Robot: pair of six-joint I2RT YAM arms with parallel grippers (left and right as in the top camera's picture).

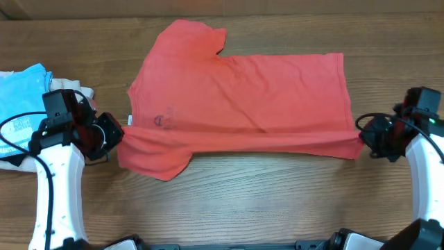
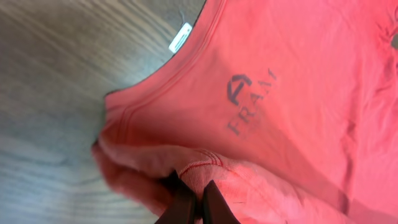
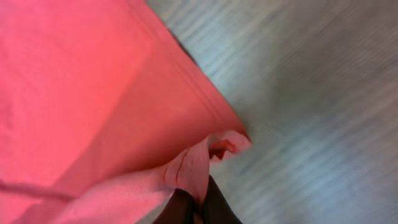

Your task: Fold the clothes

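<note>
At the far left edge of the brown wood-grain desk (image 1: 277,208) lies a crumpled light blue printed tee (image 1: 21,87), with a pale beige garment (image 1: 75,86) bunched against it. Just right of that pile, the left pincer (image 1: 116,136) is clamped on a thick fold of the coral-red short-sleeved T-shirt (image 1: 250,90) at its collar end. In the left wrist view its dark fingers (image 2: 183,208) pinch gathered red fabric with a stitched seam showing, the jaws closed tight on it. The shirt is spread across the middle of the desk, neckline to the left and hem to the right. One sleeve (image 1: 194,35) points to the far side, and the other sleeve (image 1: 156,163) lies toward the near side, just right of the left pincer. Near the neckline sit a small white label (image 2: 180,37) and dark chest lettering (image 2: 249,99). The shirt's near long edge is gathered into a taut band running between the two pincers. At its right end the right pincer (image 1: 362,136) grips the fabric beside the hem corner (image 3: 227,144), its jaws closed on the cloth.
</note>
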